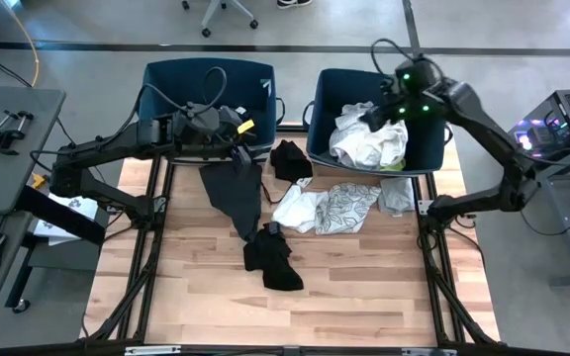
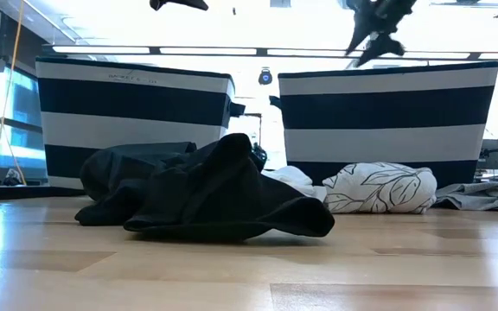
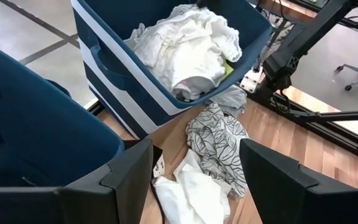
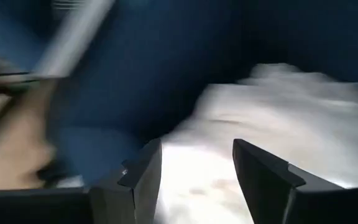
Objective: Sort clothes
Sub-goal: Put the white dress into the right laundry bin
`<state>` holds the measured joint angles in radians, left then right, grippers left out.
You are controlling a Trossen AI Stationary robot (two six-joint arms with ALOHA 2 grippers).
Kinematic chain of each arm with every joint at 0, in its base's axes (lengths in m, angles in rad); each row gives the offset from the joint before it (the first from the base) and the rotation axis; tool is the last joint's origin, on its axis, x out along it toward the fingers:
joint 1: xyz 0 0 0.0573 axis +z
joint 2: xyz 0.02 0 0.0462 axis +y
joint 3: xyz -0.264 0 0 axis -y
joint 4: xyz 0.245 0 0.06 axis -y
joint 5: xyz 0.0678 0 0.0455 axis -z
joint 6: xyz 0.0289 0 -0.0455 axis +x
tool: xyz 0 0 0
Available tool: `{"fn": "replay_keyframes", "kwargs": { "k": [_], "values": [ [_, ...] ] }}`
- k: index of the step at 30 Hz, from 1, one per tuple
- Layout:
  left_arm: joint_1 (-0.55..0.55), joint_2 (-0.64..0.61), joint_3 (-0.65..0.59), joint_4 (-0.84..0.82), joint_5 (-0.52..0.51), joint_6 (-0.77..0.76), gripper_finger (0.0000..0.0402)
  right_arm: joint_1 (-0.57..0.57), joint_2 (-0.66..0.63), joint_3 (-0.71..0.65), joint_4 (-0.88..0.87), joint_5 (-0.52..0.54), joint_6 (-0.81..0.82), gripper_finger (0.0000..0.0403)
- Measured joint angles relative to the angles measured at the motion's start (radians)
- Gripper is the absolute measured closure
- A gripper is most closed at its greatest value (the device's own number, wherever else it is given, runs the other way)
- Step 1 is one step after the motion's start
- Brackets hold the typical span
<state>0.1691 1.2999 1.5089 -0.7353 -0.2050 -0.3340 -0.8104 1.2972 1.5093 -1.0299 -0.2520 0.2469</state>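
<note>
My left gripper is open and empty, high in front of the left navy bin; its fingers also show in the left wrist view. A dark grey garment lies spread on the table below it, its near end against a black garment. My right gripper is open and empty over the white heap in the right navy bin; the right wrist view shows nothing between its fingers. A white garment, a leaf-patterned one and a light grey one lie before the right bin.
Another black garment lies between the two bins at the table's far side. A bit of neon yellow shows under the white heap. Bare wood lies toward the near edge. Black frame rails run along the table's sides.
</note>
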Motion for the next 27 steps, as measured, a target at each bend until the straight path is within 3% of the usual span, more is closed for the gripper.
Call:
{"fn": "replay_keyframes", "kwargs": {
  "k": [3, 8, 11, 14, 21, 24, 27],
  "values": [
    [-0.006, 0.000, 0.000, 0.000, 0.000, -0.001, 0.0174, 0.019, 0.021, -0.090, 0.083, -0.113, 0.045, 0.0218],
    [-0.017, 0.000, 0.000, 0.000, -0.007, -0.002, 0.0174, 0.054, 0.092, -0.279, 0.137, -0.103, 0.059, 0.0218],
    [-0.024, 0.000, 0.000, 0.000, -0.016, -0.003, 0.0174, 0.061, 0.145, -0.361, 0.141, 0.009, 0.059, 0.0218],
    [-0.027, 0.000, 0.000, 0.000, -0.018, -0.003, 0.0174, 0.056, 0.184, -0.377, 0.099, 0.199, 0.064, 0.0218],
    [-0.027, 0.000, 0.000, 0.000, -0.019, -0.005, 0.0174, 0.081, 0.144, -0.233, 0.042, 0.623, 0.035, 0.0237],
    [-0.027, 0.000, 0.000, 0.000, -0.019, -0.006, 0.0174, 0.099, 0.116, -0.139, 0.035, 0.673, -0.019, 0.0248],
    [-0.031, 0.000, 0.000, 0.000, -0.019, -0.005, 0.0174, 0.123, 0.091, -0.061, 0.019, 0.627, -0.038, 0.0251]
  ]
}}
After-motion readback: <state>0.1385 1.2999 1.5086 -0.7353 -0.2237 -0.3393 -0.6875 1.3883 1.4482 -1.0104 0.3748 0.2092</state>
